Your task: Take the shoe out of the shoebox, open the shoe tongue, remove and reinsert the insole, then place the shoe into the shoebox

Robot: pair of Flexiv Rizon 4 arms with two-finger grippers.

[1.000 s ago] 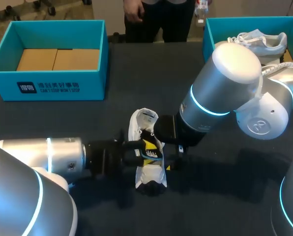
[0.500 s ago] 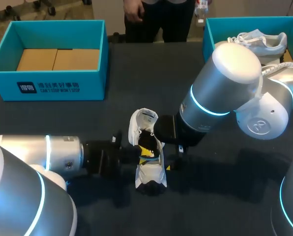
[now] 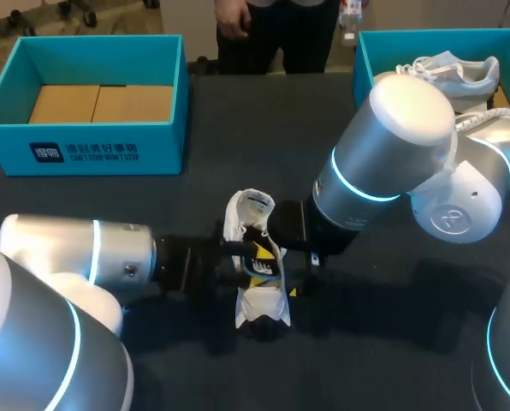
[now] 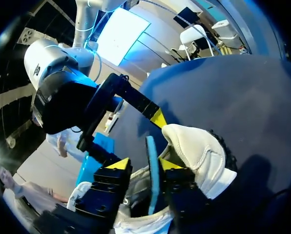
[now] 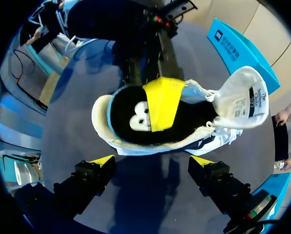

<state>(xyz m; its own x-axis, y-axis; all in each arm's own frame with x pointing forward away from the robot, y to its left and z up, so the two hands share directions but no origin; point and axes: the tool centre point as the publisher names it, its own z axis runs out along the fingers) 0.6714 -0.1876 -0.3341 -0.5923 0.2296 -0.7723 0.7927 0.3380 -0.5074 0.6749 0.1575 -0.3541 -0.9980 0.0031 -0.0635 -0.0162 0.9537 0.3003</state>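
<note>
A white shoe lies in the middle of the dark table, heel toward me, with its tongue folded up and back. The black insole lies inside it. My left gripper comes in from the left and is open. One yellow fingertip rests inside the shoe on the insole. A blue edge stands between its fingers with a gap on one side. My right gripper stands wide open beside the shoe's right side and holds nothing.
A teal shoebox with a cardboard insert sits at the far left. A second teal box at the far right holds another white shoe. My bulky right arm hangs over the table's right half.
My left gripper drew back to the left out of the shoe, then pushed right again into its opening. The shoe and my right arm have stayed put.
</note>
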